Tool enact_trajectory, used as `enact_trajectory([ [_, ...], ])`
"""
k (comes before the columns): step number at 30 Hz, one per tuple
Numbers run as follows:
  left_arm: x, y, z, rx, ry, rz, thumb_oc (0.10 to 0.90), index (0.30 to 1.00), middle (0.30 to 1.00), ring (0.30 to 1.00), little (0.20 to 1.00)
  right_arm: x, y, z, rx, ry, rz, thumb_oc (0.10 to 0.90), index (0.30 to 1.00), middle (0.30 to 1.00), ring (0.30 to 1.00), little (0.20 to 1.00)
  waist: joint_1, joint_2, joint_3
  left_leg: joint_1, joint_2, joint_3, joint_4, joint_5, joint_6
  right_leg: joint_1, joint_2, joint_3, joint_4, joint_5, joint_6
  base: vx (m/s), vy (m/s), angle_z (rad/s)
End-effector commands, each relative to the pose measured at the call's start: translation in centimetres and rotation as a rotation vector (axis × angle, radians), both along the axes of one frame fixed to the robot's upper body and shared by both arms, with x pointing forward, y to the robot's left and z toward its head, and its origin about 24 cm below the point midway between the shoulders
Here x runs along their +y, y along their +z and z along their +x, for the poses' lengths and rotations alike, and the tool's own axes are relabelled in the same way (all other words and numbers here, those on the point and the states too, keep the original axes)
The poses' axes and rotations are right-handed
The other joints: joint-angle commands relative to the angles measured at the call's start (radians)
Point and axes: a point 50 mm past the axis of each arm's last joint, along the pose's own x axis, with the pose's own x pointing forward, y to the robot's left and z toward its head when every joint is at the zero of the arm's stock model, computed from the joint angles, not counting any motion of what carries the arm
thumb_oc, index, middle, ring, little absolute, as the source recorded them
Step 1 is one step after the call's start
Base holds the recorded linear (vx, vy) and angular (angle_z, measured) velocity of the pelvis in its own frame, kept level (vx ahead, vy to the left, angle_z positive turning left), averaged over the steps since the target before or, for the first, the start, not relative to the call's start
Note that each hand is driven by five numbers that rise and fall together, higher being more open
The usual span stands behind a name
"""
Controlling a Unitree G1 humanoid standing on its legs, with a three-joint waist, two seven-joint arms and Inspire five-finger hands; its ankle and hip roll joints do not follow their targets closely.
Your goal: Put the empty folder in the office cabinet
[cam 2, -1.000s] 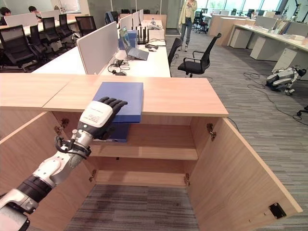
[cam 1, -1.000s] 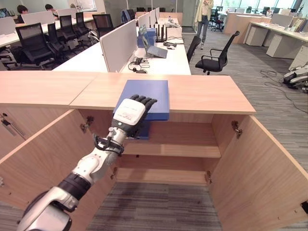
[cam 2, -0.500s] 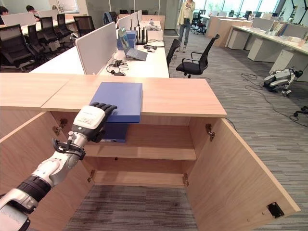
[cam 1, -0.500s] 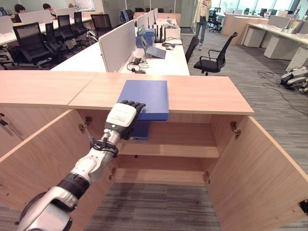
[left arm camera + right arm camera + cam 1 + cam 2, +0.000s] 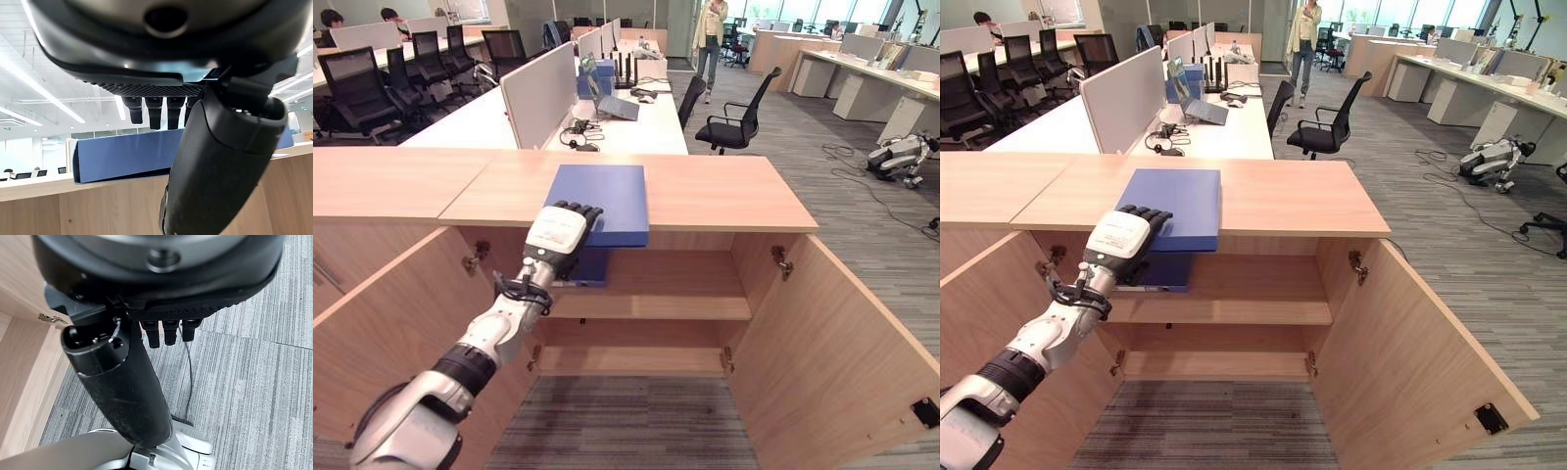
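looking down past my left arm, i have the two cabinet doors [image 5: 862, 343] swung wide open nearest me, and the shelf [image 5: 656, 305] between them is bare on its right side. my right hand [image 5: 168, 333] hangs low over the carpet beside one door, fingers loose and holding nothing.

a little further in, my left hand [image 5: 556, 235] sits at the front lip of the cabinet top, the counter [image 5: 724, 191]. its fingers are bent over the near left corner of the blue folder [image 5: 607, 191], fingertips on the cover; in the left wrist view the thumb stands below the folder's edge with a gap showing, so i judge the pinch is not yet closed. the folder lies flat on the counter, its front edge jutting slightly over the lip. a second blue item [image 5: 585, 266] lies on the shelf just beneath.

risks from here: holding one corner only, the folder could swing or slip free and drop to the floor as i drag it off. lowering it, it could catch the shelf edge or the item already there.

beyond are desks, chairs and a standing person [image 5: 710, 34].
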Motion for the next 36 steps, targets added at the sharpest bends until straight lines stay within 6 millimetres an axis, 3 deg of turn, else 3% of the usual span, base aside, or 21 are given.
enact_trajectory([
  [1,-1.0,9.8,3.5,-0.354,0.012,-0.017,0.8,0.9,0.9,0.9,0.9,-1.5,0.4,0.9,-0.006,0.065,-0.056,0.8,0.9,0.9,0.9,0.9,-0.007,-0.021,-0.04,0.019,-0.016,-0.014,-0.005,-0.121,-0.017,0.043,-0.069,-0.006,0.007,-0.051,0.123,0.0,0.001,-0.03],
  [5,-0.8,9.7,3.6,-0.345,0.026,-0.013,0.8,0.9,0.9,0.9,0.9,-1.5,0.4,0.8,-0.004,0.067,-0.058,0.8,0.9,0.9,0.9,0.9,-0.009,-0.021,-0.041,0.022,-0.017,-0.011,-0.005,-0.123,-0.017,0.044,-0.069,-0.005,0.007,-0.051,0.123,0.0,-0.001,-0.02],
  [6,-0.6,9.6,3.7,-0.341,0.034,-0.013,0.687,0.731,0.731,0.731,0.731,-1.5,0.4,0.8,-0.004,0.068,-0.058,0.8,0.9,0.9,0.9,0.9,-0.01,-0.021,-0.041,0.023,-0.017,-0.01,-0.005,-0.123,-0.017,0.045,-0.068,-0.004,0.007,-0.051,0.123,0.0,-0.002,-0.08],
  [7,-0.3,9.3,3.8,-0.332,0.054,-0.022,0.442,0.364,0.364,0.364,0.364,-1.5,0.4,0.8,0.0,0.07,-0.059,0.8,0.9,0.9,0.9,0.9,-0.011,-0.022,-0.042,0.024,-0.017,-0.009,-0.005,-0.124,-0.017,0.044,-0.068,-0.004,0.007,-0.052,0.123,0.0,-0.001,-0.06],
  [8,-0.1,9.2,3.8,-0.327,0.063,-0.022,0.4,0.3,0.3,0.3,0.3,-1.5,0.4,0.7,0.001,0.072,-0.059,0.8,0.9,0.9,0.9,0.9,-0.011,-0.022,-0.042,0.024,-0.017,-0.008,-0.005,-0.124,-0.017,0.045,-0.068,-0.004,0.007,-0.052,0.123,0.0,0.0,-0.05],
  [18,1.3,7.4,4.3,-0.262,0.152,-0.001,0.4,0.3,0.3,0.3,0.3,-1.4,0.3,0.7,0.007,0.079,-0.064,0.8,0.9,0.9,0.9,0.9,-0.016,-0.024,-0.046,0.029,-0.015,0.0,-0.005,-0.127,-0.019,0.045,-0.068,-0.002,0.007,-0.053,0.122,0.0,0.0,0.0],
  [29,1.5,7.4,4.2,-0.266,0.157,-0.021,0.4,0.3,0.3,0.3,0.3,-1.3,0.3,0.3,0.017,0.074,-0.066,0.8,0.9,0.9,0.9,0.9,-0.019,-0.024,-0.045,0.035,-0.015,0.003,-0.005,-0.13,-0.019,0.048,-0.068,-0.001,0.007,-0.054,0.122,0.0,0.0,0.0],
  [33,-0.2,8.5,3.9,-0.317,0.076,-0.111,0.4,0.3,0.3,0.3,0.3,-1.4,0.3,0.2,0.023,0.072,-0.07,0.8,0.9,0.9,0.9,0.9,-0.016,-0.024,-0.042,0.034,-0.016,-0.002,-0.005,-0.13,-0.019,0.048,-0.068,-0.003,0.007,-0.055,0.121,0.0,0.0,0.0],
  [36,-3.8,9.0,1.9,-0.349,-0.117,-0.273,0.4,0.3,0.3,0.3,0.3,-1.2,0.2,0.1,0.021,0.039,-0.07,0.8,0.9,0.9,0.9,0.9,-0.004,-0.029,-0.033,0.023,-0.02,-0.013,-0.005,-0.12,-0.017,0.041,-0.07,-0.011,0.007,-0.046,0.118,0.0,0.0,0.0],
])
